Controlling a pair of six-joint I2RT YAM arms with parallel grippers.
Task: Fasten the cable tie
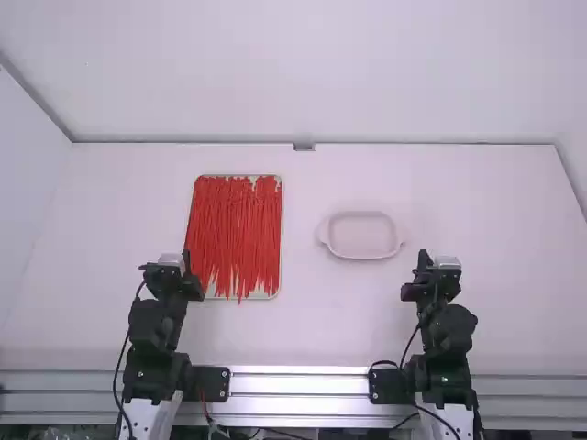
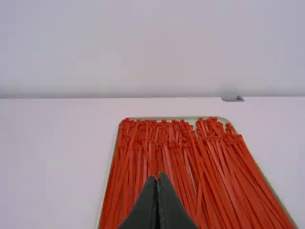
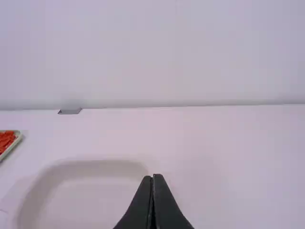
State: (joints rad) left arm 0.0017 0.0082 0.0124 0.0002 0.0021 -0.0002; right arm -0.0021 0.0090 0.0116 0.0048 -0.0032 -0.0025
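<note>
dozens of cable ties (image 1: pixel 235 236), in the high view, lie on a tray (image 1: pixel 238 176), lengthwise away from the arms, just ahead of the left gripper (image 1: pixel 183 273); the right gripper (image 1: pixel 425 273) is well apart. left wrist view: jaws pressed together, empty, over the ties' near ends. right wrist view: jaws closed, empty, facing a white dish (image 3: pixel 81 195).

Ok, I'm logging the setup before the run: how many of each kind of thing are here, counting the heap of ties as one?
Tray: 1
Heap of red cable ties: 1
White dish: 1
End effectors, both shut (left end effector, right end effector): 2
Total: 5
</note>
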